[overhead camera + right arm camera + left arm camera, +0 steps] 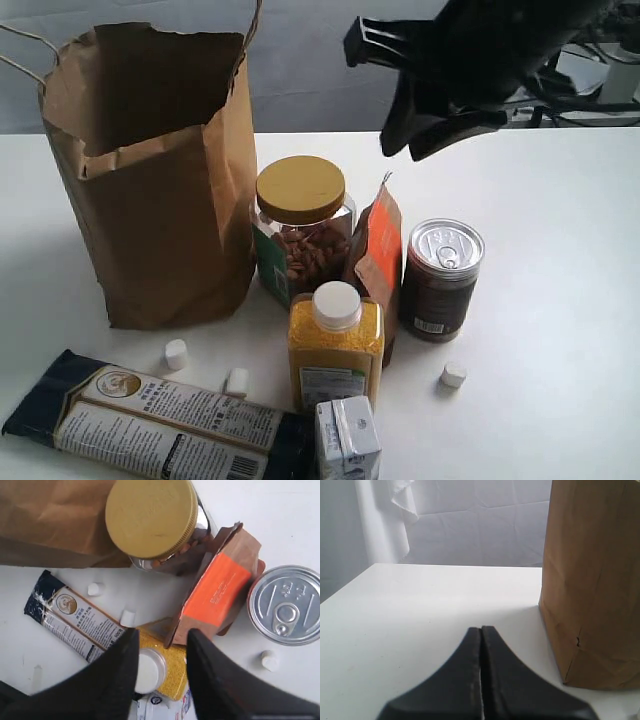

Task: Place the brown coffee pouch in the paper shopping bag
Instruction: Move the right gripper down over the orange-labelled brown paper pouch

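The brown coffee pouch [378,258] with its orange panel stands tilted between a nut jar and a dark can; the right wrist view shows the pouch [220,585] from above. The paper shopping bag [150,190] stands open at the left, tallest of all. High over the can and pouch, my right gripper [402,148] is open and holds nothing; in its own view the gripper [162,632] frames a yellow bottle's cap and the pouch's near edge. My left gripper [481,629] is shut and empty, well above the table beside the bag's wall [595,580]; it is out of the exterior view.
A nut jar with a yellow lid [300,190] touches the bag and pouch. In front stand a yellow grain bottle [335,350], a small carton [347,440] and a long black-and-cream packet [150,415]. The dark can [441,278] is right of the pouch. Small white cubes [176,353] lie around.
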`<state>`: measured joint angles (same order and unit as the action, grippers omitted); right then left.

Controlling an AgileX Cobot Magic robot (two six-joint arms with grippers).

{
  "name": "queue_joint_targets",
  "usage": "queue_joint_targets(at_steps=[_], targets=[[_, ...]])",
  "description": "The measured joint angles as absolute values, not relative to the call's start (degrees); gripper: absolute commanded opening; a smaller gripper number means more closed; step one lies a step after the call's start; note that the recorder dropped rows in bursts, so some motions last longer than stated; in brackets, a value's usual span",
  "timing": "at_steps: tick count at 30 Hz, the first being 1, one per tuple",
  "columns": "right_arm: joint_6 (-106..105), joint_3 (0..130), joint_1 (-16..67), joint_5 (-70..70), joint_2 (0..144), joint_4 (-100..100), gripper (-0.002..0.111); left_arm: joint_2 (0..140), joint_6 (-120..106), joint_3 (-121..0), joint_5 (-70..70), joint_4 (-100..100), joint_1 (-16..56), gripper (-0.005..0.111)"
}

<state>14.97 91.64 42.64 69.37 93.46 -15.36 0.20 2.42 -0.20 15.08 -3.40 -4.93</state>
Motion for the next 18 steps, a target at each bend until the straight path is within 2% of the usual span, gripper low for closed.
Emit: queue_joint_targets(at_steps=[2,13,16,18], targets=[[16.8,92.4,42.6,69.4,95.4,-15.4,0.058,0.2,2.4,-0.2,15.1,-3.4,-4.9,0.000],[22.0,92.6,42.6,69.7,104.1,-16.3,0.057,0.2,2.4,-0.2,15.1,-3.4,-4.9,0.000],[22.2,92.7,42.6,69.7,105.9,-16.4,0.054,0.2,2.4,-0.2,15.1,-3.4,-4.9,0.000],[22.4,92.8,42.6,69.7,107.3,-16.3,0.047,0.2,2.4,-0.2,15.1,-3.4,-4.9,0.000]])
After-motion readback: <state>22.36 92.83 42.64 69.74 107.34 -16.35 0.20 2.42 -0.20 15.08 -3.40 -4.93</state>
